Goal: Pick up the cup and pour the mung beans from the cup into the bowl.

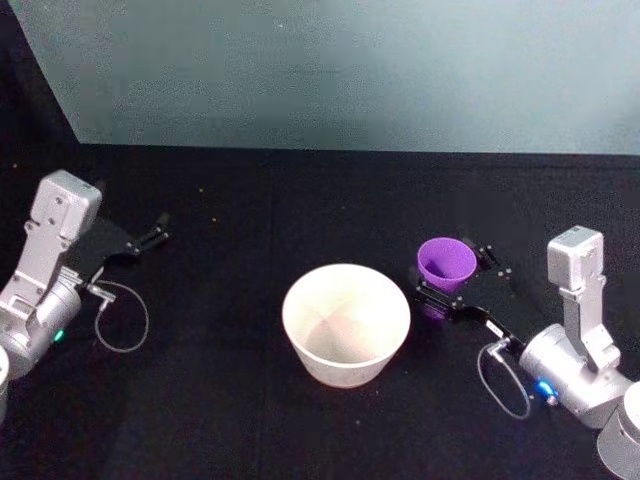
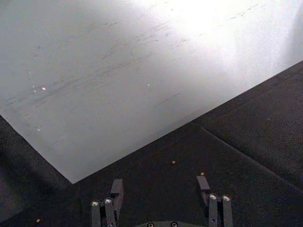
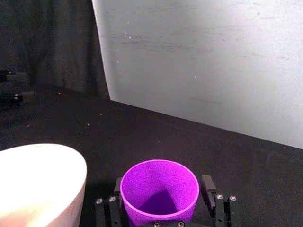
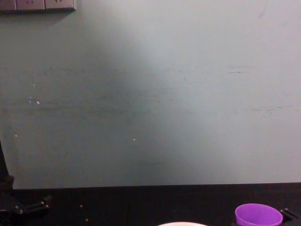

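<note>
Purple cup (image 1: 446, 264): upright, just right of white bowl (image 1: 350, 362)
Right gripper (image 3: 161, 187): fingers open at cup's sides
Left gripper (image 2: 160, 183): far left, fingers spread
Table (image 1: 230, 400): black

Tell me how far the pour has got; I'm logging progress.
Done: the right gripper is around the upright cup, beside the bowl. In hand: nothing yet. Remaining: grasp, lift and pour; no mung beans visible in cup or bowl. The left gripper sits open, far left.
</note>
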`<state>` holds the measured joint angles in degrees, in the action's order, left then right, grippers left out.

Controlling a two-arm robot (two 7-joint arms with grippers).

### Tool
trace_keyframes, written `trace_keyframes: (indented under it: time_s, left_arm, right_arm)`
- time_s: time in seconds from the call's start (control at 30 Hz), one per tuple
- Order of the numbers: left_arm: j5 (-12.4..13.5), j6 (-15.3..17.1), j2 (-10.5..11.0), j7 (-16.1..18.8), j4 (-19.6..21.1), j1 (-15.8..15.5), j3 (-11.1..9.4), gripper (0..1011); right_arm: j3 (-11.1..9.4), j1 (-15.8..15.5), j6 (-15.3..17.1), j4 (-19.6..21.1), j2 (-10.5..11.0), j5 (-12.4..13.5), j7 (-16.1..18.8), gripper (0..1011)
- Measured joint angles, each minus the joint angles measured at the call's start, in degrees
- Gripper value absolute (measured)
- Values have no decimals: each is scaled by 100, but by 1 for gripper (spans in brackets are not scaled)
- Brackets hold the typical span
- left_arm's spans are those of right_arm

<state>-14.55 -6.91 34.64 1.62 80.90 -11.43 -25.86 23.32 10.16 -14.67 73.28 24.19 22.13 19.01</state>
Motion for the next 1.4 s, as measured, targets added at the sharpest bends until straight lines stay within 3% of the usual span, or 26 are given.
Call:
trace_keyframes:
  time_s: [0.23, 0.43, 0.73, 0.93, 1.4]
  left_arm:
    - [0, 0, 0, 0, 0, 0, 0, 1011]
    - [0, 0, 0, 0, 0, 0, 0, 1011]
    - [0, 0, 0, 0, 0, 0, 0, 1011]
    - [0, 0, 0, 0, 0, 0, 0, 1011]
    - [0, 0, 0, 0, 0, 0, 0, 1011]
  right_arm:
    - [3, -5, -3, 10, 8, 0, -1, 980]
    - [7, -8, -5, 15, 13, 0, -2, 817]
    - [-14, -34, -5, 65, 25, -2, 2, 765]
    - [-214, -176, 212, 556, 155, 6, 16, 742]
    - [-924, -455, 1647, 2375, 829, 146, -66, 742]
